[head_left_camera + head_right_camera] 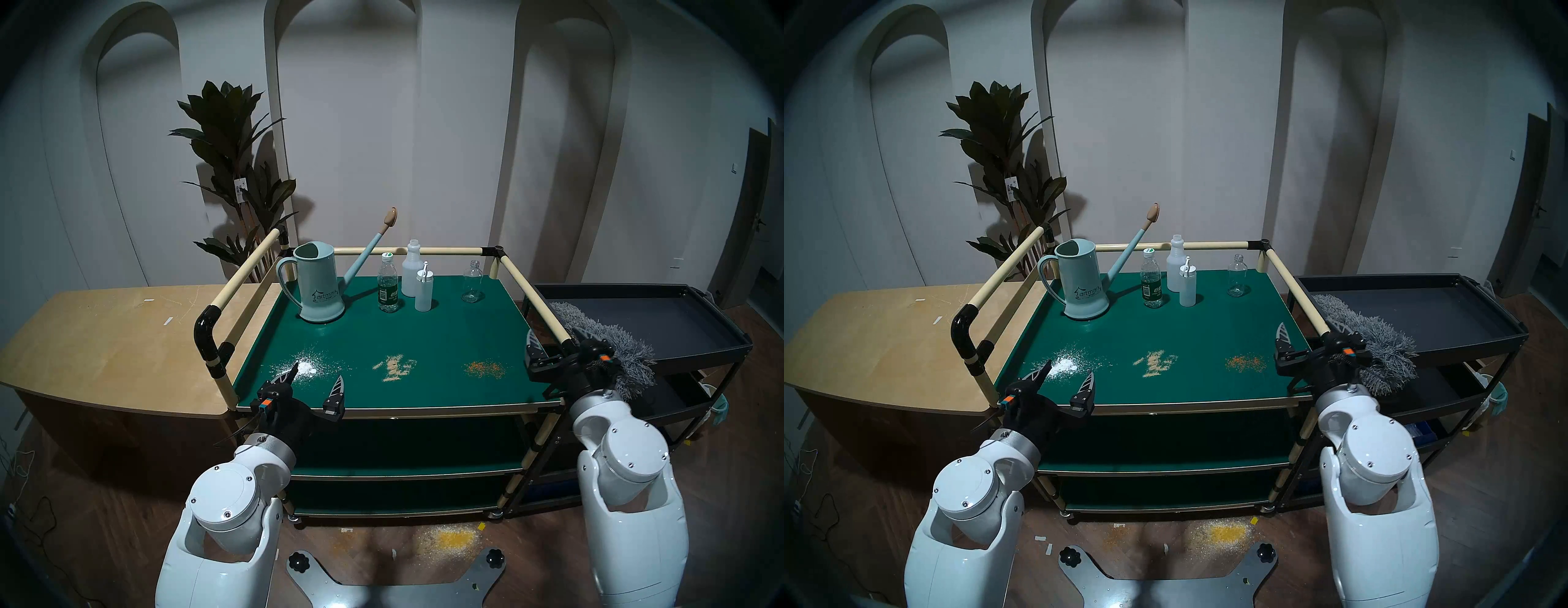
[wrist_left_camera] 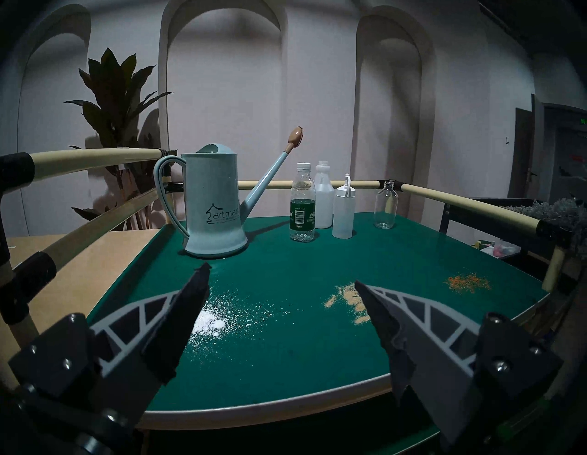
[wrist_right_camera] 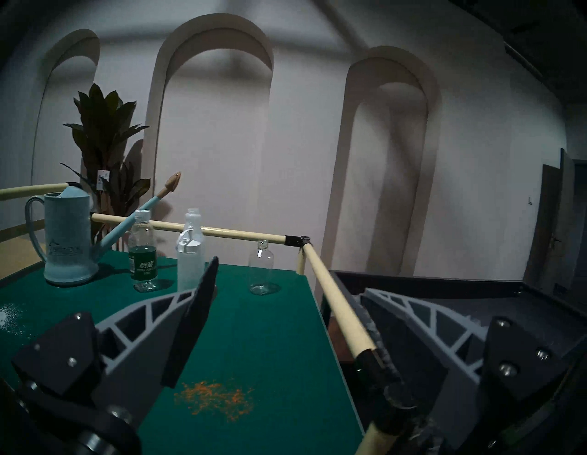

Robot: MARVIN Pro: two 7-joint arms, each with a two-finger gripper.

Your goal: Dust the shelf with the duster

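Observation:
The shelf [image 1: 403, 331] is a three-tier cart with green boards and cream rails. On its top board lie a white powder patch [image 1: 305, 367], a tan patch [image 1: 394, 367] and an orange patch [image 1: 483, 369]. The grey fluffy duster [image 1: 611, 348] lies on the black tray cart to the right, just past the shelf's right rail. My right gripper [image 1: 560, 339] is open and straddles that rail near the front right corner, its right finger beside the duster, holding nothing. My left gripper [image 1: 317, 373] hangs open and empty over the white powder at the front left.
A pale blue watering can [image 1: 318, 284], three plastic bottles [image 1: 388, 288] and a clear glass bottle [image 1: 471, 282] stand along the back of the top board. The black tray cart [image 1: 662, 314] adjoins on the right, a wooden cabinet [image 1: 106, 339] on the left. Yellow powder [image 1: 454, 539] lies on the floor.

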